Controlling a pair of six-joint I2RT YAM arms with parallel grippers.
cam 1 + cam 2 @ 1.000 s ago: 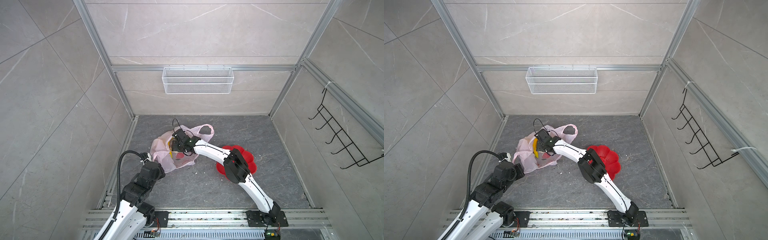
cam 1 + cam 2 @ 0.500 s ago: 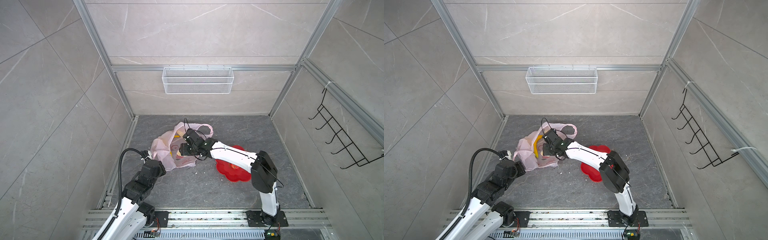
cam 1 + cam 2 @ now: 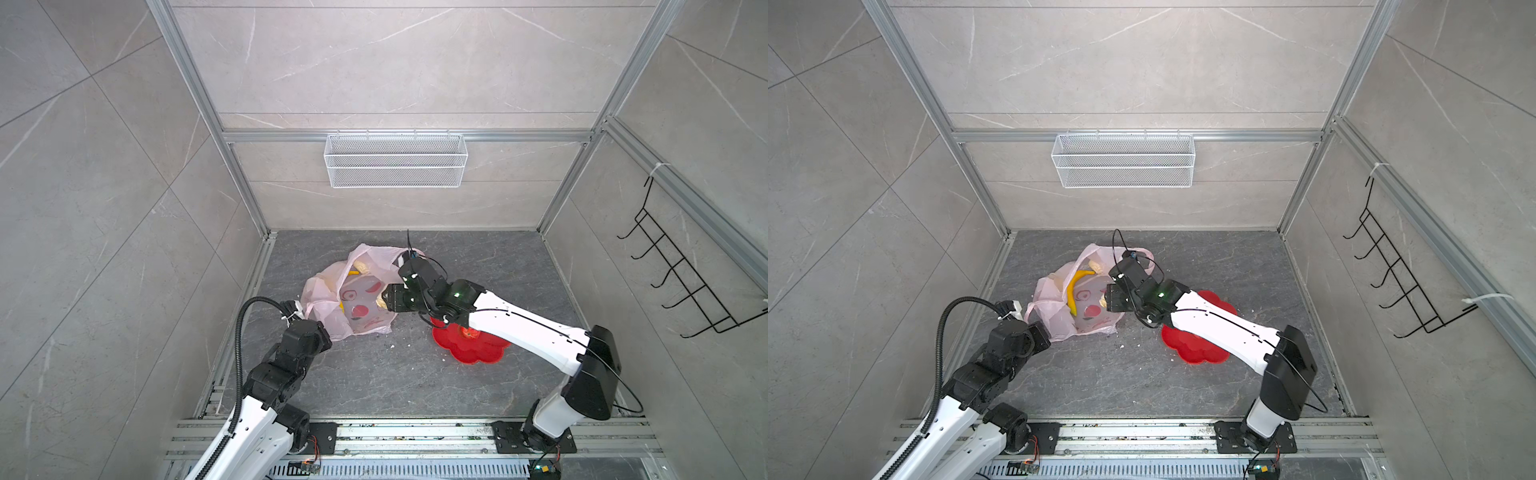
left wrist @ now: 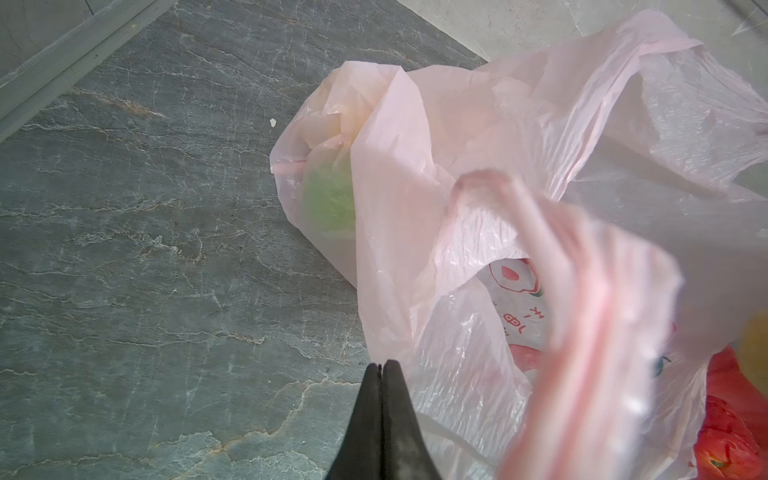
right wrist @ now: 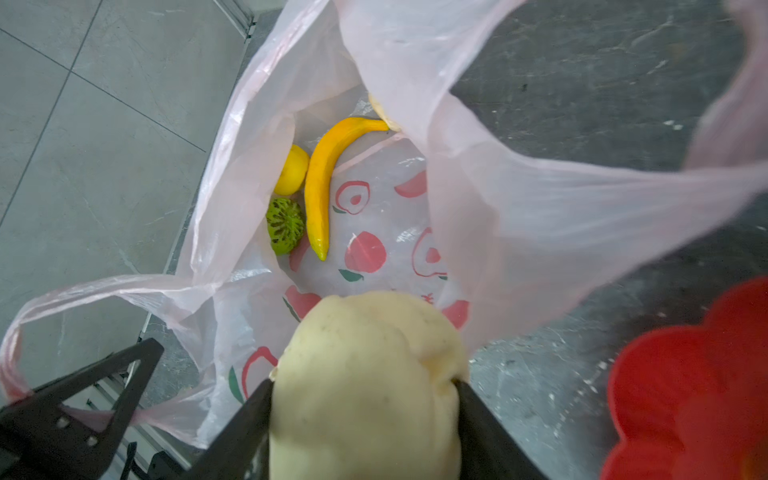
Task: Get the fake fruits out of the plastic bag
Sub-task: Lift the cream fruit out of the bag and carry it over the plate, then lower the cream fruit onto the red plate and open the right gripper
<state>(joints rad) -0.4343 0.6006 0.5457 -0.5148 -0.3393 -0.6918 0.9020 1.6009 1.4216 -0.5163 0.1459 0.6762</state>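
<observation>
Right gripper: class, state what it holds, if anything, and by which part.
The right gripper holds a beige lumpy fruit, jaws pressing its two opposite sides, at the plastic bag's open mouth.

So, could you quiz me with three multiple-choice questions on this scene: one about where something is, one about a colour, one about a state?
1. Where is the long yellow plastic banana?
A) on the red flower-shaped dish
B) inside the thin pale-pink plastic bag
C) in the white wire basket

2. What colour is the lumpy fake fruit in the right gripper?
A) green
B) red
C) beige

3. How is the right gripper?
A) shut on the lumpy fake fruit
B) open, holding nothing
C) shut on the banana

Answers: 1 B, the banana lies inside the bag's open mouth; 2 C, the right wrist view shows it pale beige; 3 A, both fingers press its sides.
</observation>
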